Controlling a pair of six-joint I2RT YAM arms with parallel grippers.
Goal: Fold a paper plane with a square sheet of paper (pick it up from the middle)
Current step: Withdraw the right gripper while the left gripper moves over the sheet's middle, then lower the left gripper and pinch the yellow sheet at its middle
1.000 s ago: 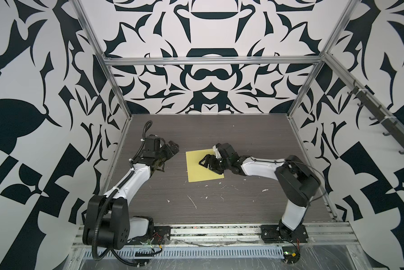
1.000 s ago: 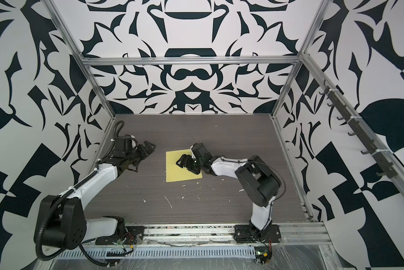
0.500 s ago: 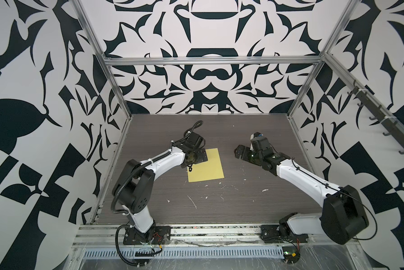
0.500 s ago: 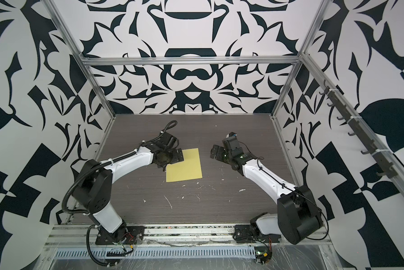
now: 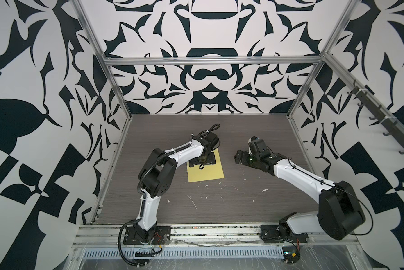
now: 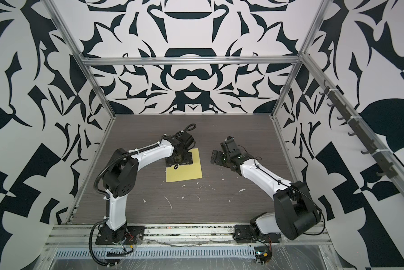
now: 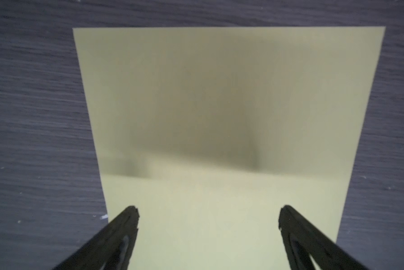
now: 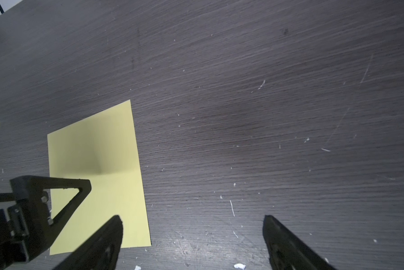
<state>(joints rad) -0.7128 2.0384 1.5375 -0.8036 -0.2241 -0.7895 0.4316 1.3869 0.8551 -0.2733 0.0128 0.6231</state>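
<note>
The square sheet of paper (image 5: 207,174) (image 6: 184,174) is plain yellow and lies flat on the dark table in both top views. My left gripper (image 5: 202,160) (image 6: 179,159) hangs over the sheet's far half, pointing down. In the left wrist view it (image 7: 208,210) is open, with the paper (image 7: 219,105) filling the gap between its fingers. My right gripper (image 5: 239,157) (image 6: 216,157) stands open to the right of the sheet, over bare table. The right wrist view shows it (image 8: 192,219) empty beside the paper (image 8: 98,152), and one left finger (image 8: 56,182). A paper plane is not in view.
Small white flecks (image 5: 192,202) are scattered over the table (image 5: 243,210) nearer than the sheet. Patterned walls with metal frame posts (image 5: 116,93) close in three sides. A rail of hooks (image 5: 383,121) runs along the right wall.
The right gripper, which was above the sheet a second ago, has pulled away to the right. The left gripper has come in from the left and now stands over the sheet's far half.
</note>
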